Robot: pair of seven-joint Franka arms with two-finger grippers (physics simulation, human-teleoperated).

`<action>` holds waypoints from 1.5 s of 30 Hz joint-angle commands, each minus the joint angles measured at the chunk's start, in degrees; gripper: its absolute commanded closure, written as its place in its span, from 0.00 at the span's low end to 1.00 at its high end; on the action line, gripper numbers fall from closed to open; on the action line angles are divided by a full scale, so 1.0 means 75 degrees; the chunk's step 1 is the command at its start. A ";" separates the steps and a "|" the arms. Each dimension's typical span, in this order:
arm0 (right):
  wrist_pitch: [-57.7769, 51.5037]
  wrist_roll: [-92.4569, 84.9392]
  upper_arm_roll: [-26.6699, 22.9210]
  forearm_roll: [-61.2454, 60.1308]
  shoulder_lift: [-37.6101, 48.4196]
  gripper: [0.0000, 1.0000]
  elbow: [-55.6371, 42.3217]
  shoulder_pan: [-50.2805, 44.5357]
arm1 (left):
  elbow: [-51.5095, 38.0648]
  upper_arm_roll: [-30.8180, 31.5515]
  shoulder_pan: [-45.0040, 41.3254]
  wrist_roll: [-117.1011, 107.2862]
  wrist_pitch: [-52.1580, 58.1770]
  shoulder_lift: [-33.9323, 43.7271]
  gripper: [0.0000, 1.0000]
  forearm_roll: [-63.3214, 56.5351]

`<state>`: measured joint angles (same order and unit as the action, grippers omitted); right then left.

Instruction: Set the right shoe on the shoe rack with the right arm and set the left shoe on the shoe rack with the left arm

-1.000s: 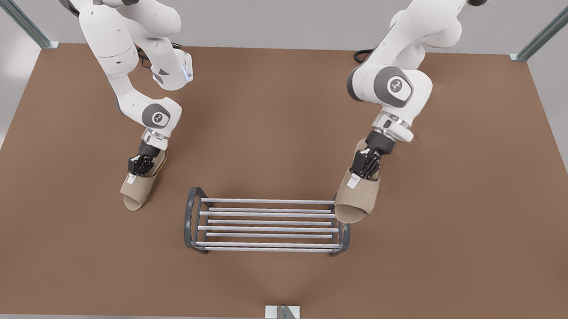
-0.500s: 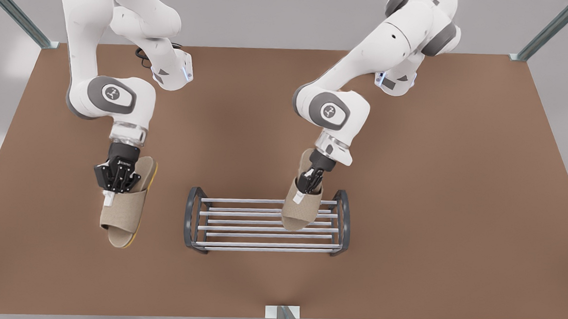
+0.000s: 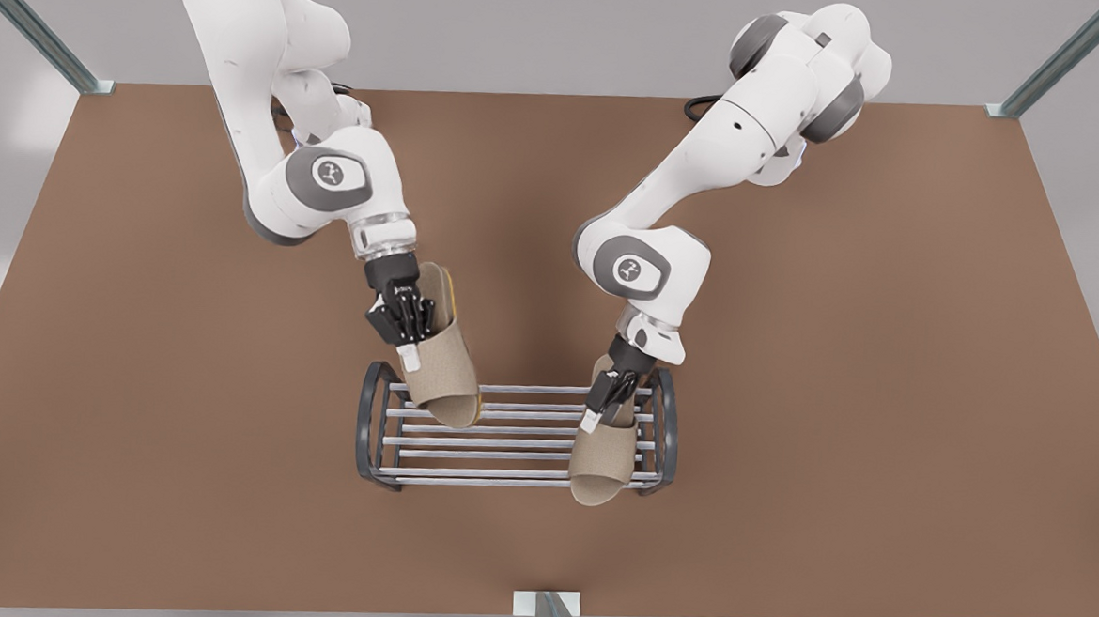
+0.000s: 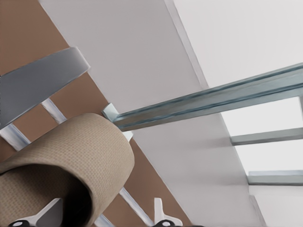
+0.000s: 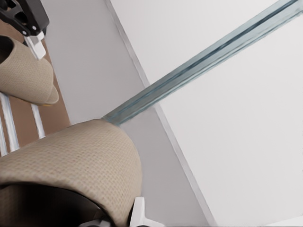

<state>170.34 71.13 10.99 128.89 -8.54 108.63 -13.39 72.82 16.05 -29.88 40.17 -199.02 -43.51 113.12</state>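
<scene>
Two white robot arms reach over a brown table [image 3: 836, 408] toward the shoe rack [image 3: 503, 476], whose silver rods run side to side in the front view.

The right gripper [image 3: 408, 325], on the front view's left, is clamped on the strap of the right shoe [image 3: 442, 378], a tan slipper. Its toe hangs over the rack's rear rods near one end frame and its heel trails behind the rack. Its long axis slants across the rods, so the coming move looks like forward and down.

The left gripper [image 3: 610, 401] stands at the other end. The left shoe [image 3: 603, 462] lies across the rods beside that end frame, its toe poking past the front rod. In the left wrist view the fingers [image 4: 158, 213] appear spread, one inside the strap and one outside, seemingly loosed.

Both heels are at least partly visible beside the grippers. Whether the right shoe's toe touches the rods cannot be told
</scene>
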 commanded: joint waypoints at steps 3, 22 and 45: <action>0.0069 -0.0156 0.0023 -0.0029 0.0025 0.79 -0.0011 -0.0102 | 0.0942 0.0004 -0.0001 -0.0247 -0.0124 0.0610 0.00 0.0011; -0.1455 -0.0215 -0.0340 -0.0041 -0.2459 0.79 -0.1628 -0.0864 | 0.3303 -0.4394 0.3290 -0.4063 1.1813 0.4796 0.00 -1.1726; -0.1654 -0.0156 -0.0774 -0.0029 -0.3139 0.00 -0.2039 -0.0981 | 0.1775 -0.2141 0.3855 -0.6422 1.3435 0.3552 0.00 -1.4638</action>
<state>157.87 70.83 5.19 128.47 -32.27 92.93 -20.72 86.19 0.00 -0.96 10.43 -99.11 -17.87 -2.28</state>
